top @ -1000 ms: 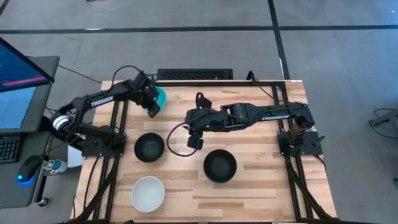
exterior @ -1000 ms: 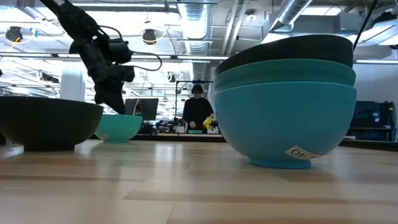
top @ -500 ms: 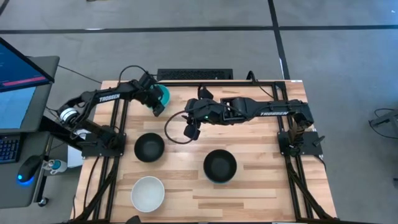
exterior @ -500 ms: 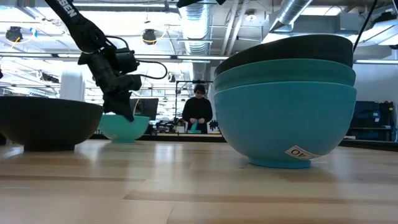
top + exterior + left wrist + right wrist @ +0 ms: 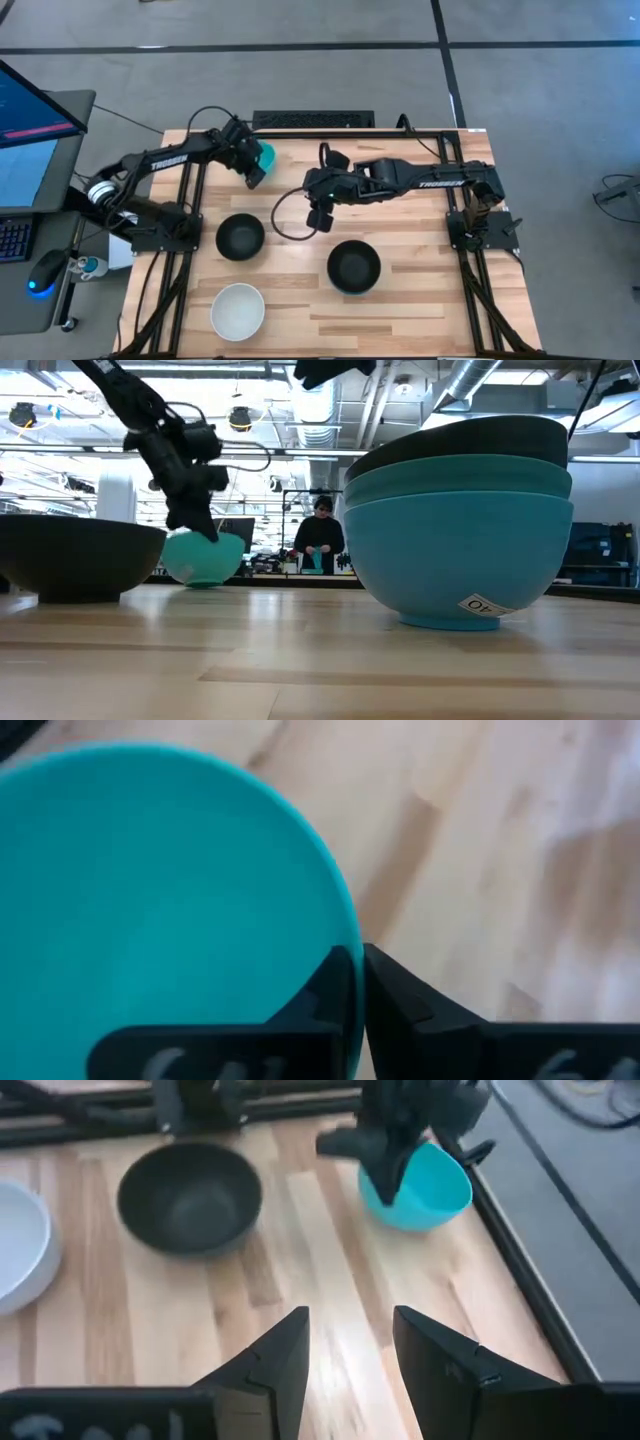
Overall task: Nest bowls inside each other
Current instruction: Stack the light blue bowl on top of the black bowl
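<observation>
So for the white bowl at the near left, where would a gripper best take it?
By the rim: the white bowl sits upright and open, with smooth round walls. Come straight down, one finger inside and one outside the near edge, as the left gripper does on the cyan bowl.

Six bowls sit on one wooden table (image 5: 420,300). Three are stacked in a single nest: a black bowl (image 5: 470,438) on top, a teal-green bowl (image 5: 460,478) in the middle and a blue bowl (image 5: 455,555) at the bottom. Three stand alone: one black bowl (image 5: 240,236), one white bowl (image 5: 238,310) and one cyan bowl (image 5: 425,1188). Two robot arms reach over the table, each with one gripper: the left gripper (image 5: 253,172) and the right gripper (image 5: 321,217). One person (image 5: 320,542) stands in the room behind.
</observation>
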`<state>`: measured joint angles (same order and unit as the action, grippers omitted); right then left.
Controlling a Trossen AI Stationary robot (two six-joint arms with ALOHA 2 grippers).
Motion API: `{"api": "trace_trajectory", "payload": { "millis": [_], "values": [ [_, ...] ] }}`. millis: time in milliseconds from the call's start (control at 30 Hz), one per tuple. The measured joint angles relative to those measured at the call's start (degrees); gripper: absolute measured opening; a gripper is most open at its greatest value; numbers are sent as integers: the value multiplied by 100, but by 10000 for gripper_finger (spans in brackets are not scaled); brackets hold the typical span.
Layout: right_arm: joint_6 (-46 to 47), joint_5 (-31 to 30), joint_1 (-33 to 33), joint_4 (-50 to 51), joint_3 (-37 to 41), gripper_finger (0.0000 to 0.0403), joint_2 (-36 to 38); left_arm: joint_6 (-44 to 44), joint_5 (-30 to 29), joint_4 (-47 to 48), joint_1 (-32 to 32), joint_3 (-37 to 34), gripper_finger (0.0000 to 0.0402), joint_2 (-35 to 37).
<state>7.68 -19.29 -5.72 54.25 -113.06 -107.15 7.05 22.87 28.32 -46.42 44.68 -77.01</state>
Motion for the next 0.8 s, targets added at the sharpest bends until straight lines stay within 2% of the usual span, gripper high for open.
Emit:
{"api": "trace_trajectory", "payload": {
  "millis": [267, 467, 633, 800],
  "values": [
    [-48, 32, -26, 166, 0, 170, 0, -90, -108, 1144, 587, 545, 0, 1403],
    [-22, 49, -88, 447, 0, 170, 0, -668, -437, 1625, 1042, 897, 0, 2325],
    [-17, 58, -211, 821, 2, 170, 5, -1374, -661, 1871, 1799, 997, 0, 2682],
    [23, 111, -445, 848, 2, 170, 189, -1914, -1127, 1757, 2856, 997, 0, 2547]
  ]
}}
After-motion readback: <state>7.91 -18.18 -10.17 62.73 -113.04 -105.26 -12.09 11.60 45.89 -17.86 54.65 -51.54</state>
